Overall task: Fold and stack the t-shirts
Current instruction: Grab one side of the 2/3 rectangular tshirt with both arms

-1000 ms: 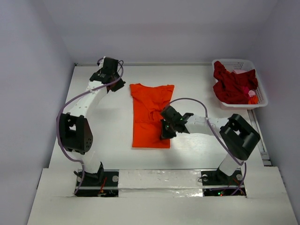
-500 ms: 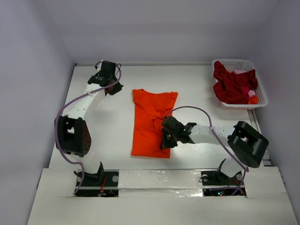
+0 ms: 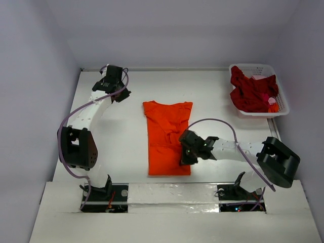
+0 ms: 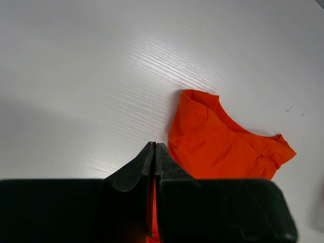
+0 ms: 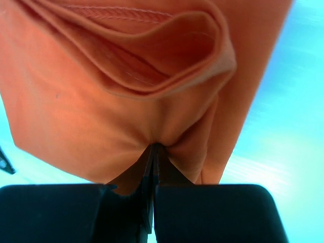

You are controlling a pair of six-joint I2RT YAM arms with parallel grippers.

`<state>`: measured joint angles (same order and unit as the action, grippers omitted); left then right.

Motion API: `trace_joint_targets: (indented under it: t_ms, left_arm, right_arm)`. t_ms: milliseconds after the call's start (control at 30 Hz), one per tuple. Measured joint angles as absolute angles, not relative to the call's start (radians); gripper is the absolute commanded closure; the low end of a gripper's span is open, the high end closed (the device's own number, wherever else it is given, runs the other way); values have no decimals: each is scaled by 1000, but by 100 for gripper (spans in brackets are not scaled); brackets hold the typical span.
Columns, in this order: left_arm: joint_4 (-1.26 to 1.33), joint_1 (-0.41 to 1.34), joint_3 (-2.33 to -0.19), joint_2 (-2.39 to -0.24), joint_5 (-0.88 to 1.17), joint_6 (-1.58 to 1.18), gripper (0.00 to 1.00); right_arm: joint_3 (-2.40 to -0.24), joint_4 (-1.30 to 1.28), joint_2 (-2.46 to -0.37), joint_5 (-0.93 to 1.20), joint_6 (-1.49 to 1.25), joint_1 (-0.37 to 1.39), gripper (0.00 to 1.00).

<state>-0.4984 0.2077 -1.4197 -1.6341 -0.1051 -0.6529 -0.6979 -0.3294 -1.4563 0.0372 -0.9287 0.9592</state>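
The bright orange t-shirt (image 3: 167, 136) lies partly folded, long and narrow, in the middle of the table. My right gripper (image 3: 184, 158) is shut on its right edge near the lower end. In the right wrist view the fingertips (image 5: 154, 148) pinch a bunched fold of the orange cloth (image 5: 101, 101). My left gripper (image 3: 122, 95) is shut and empty at the far left, apart from the shirt's top left corner. The left wrist view shows the closed tips (image 4: 154, 148) over bare table beside that corner (image 4: 223, 147). The dark crimson t-shirt (image 3: 250, 93) lies crumpled in the basket.
The white lattice basket (image 3: 253, 66) stands at the far right corner of the table, with a small pink and orange item (image 3: 272, 104) in it beside the crimson shirt. White walls close in the table at the back and sides.
My right gripper has pulled the orange shirt toward the near edge and a little to the right. My left gripper has drawn slightly back and to the left, away from the shirt.
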Motion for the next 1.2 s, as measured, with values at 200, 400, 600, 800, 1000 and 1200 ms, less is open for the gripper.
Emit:
trace_joint_targets:
  t_ms: [200, 400, 600, 800, 1000, 1200]
  left_arm:
    - [-498, 200, -1420, -1634, -102, -646, 100]
    - [-498, 187, -1420, -1634, -98, -642, 100]
    - [-499, 187, -1420, -1637, -94, -639, 99]
    - [-514, 187, -1437, -1644, -89, -634, 68]
    - [-505, 165, -1444, -1645, -48, -620, 54]
    - [-363, 105, -1362, -1662, 122, -622, 59]
  right_arm:
    - [-697, -389, -1432, 6, -930, 959, 100]
    - [-696, -395, -1414, 20, -871, 959, 78]
    - [-706, -463, -1332, 20, -801, 959, 58]
    - [-777, -539, -1187, -15, -770, 964, 23]
    - [-950, -631, -1110, -101, -707, 931, 21]
    - [-1112, -517, -1330, -50, -602, 630, 29]
